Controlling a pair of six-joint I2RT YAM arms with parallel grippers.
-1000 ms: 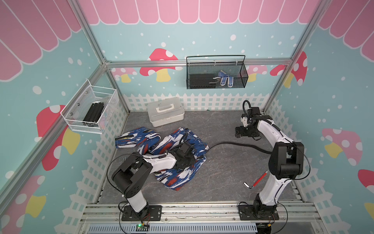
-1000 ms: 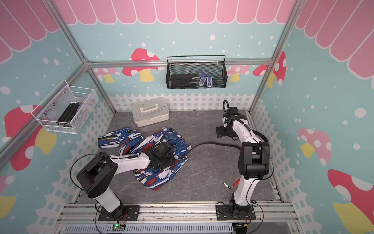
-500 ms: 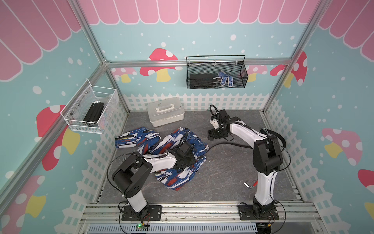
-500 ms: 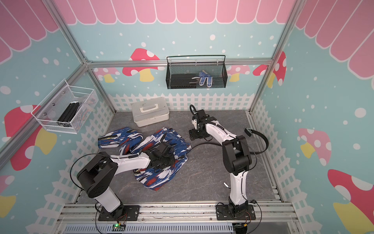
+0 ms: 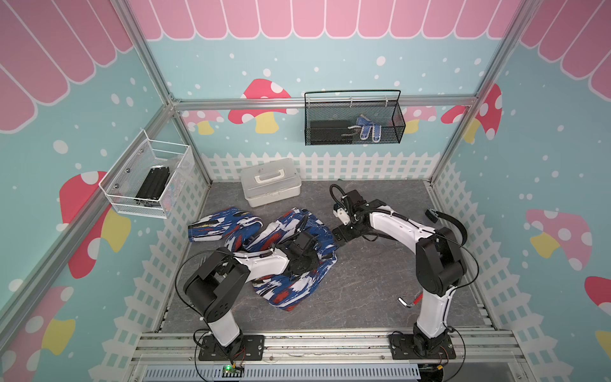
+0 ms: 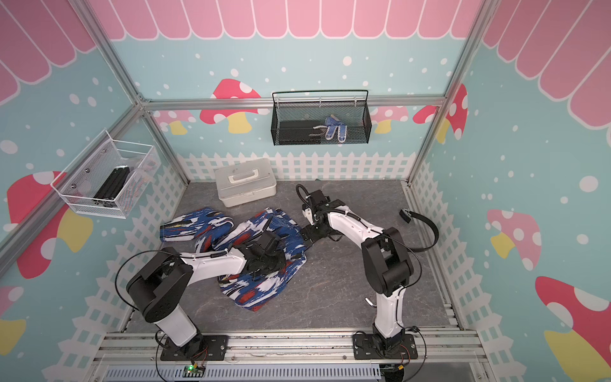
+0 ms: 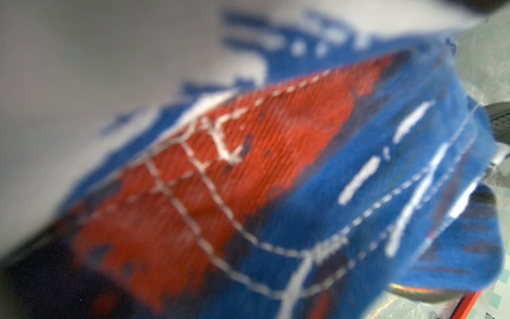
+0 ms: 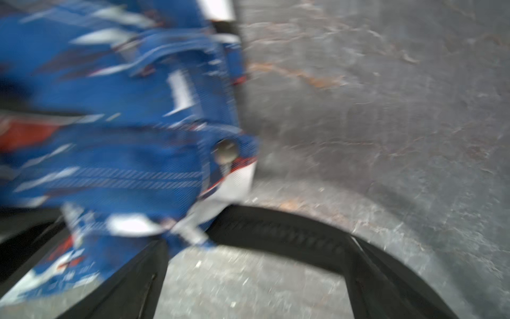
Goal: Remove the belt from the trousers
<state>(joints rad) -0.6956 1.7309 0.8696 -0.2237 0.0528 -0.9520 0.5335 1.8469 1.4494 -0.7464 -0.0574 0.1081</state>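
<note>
The blue, white and red trousers (image 5: 291, 281) (image 6: 261, 291) lie crumpled on the grey floor. My left gripper (image 5: 302, 253) (image 6: 264, 253) presses down on their middle. Its jaws are hidden, and the left wrist view is filled with blurred cloth (image 7: 248, 165). The black belt (image 8: 276, 232) comes out of the waistband by the metal button (image 8: 225, 150). It arcs away to its free end (image 5: 431, 214) (image 6: 405, 215) at the right wall. My right gripper (image 5: 340, 233) (image 6: 309, 233) (image 8: 256, 248) stands open at the waistband. The strap crosses just at its fingertips.
A white lidded box (image 5: 271, 185) stands at the back. A black wire basket (image 5: 353, 129) with gloves hangs on the back wall, a white wire basket (image 5: 148, 182) on the left wall. A red-handled tool (image 5: 410, 301) lies beside the right arm's base.
My right arm has swung left from the back right and come down to the trousers' waistband. The belt's free end stays by the right wall. The left arm has not moved.
</note>
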